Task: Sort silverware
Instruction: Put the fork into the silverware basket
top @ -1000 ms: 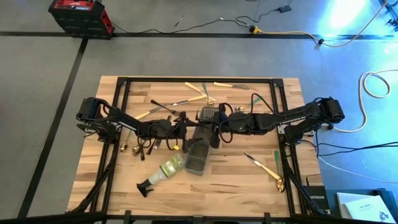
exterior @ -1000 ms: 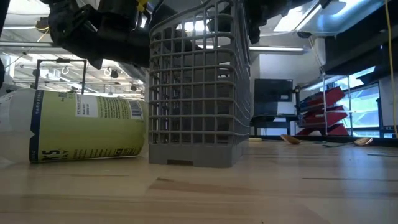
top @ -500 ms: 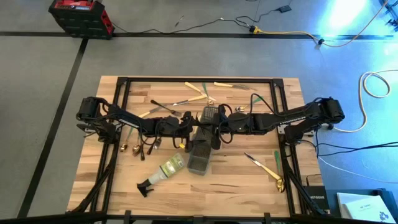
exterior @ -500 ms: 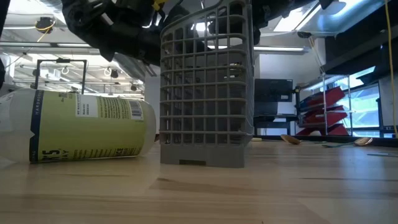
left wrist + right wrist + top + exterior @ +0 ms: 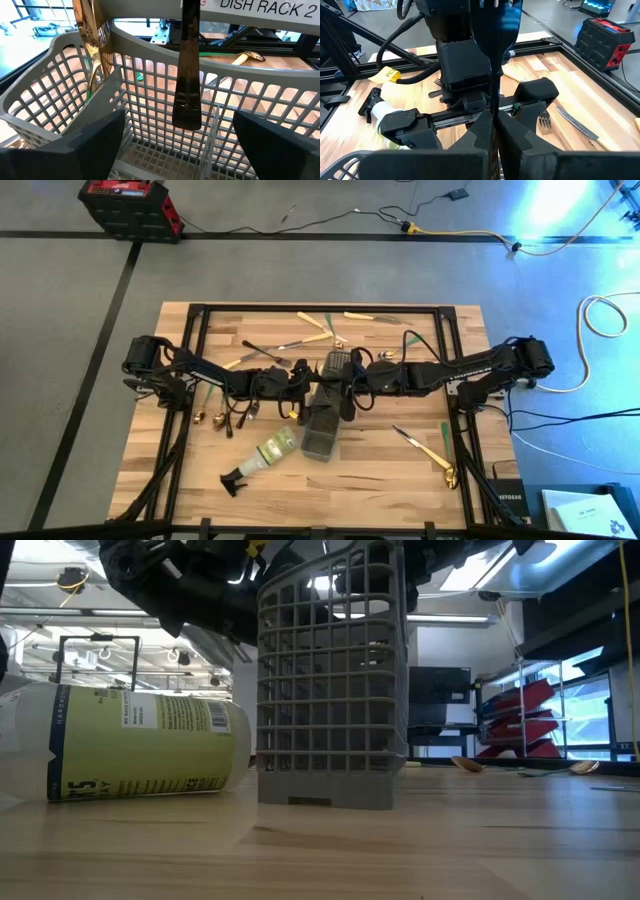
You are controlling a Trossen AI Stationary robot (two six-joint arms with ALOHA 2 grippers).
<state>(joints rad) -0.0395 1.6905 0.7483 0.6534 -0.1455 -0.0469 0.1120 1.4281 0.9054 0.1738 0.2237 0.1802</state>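
Seeing a dark bronze piece [image 5: 186,75] of the silverware held almost upright by the right gripper over the grey mesh caddy [image 5: 322,425], beside a gold piece [image 5: 90,45] leaning on the caddy's wall. Finding more silverware lying loose on the table [image 5: 380,480]: a group [image 5: 320,330] near the far edge and a few pieces [image 5: 430,445] off to the right.

Hovering just over the caddy's mouth with the left gripper [image 5: 297,383], fingers [image 5: 95,140] spread wide and gripping nothing. Keeping the right gripper [image 5: 352,378] fully closed at the caddy's far side, with the bronze piece pinched in it.

Judging the risks:
- Risking a snag on the bronze handle or the mesh rim while lifting out with fingers this wide, tipping the light caddy.
- Risking a bump between the two arms, working so close together.
- Risking a nudge of the spray bottle [image 5: 265,452], lying just beside the caddy.
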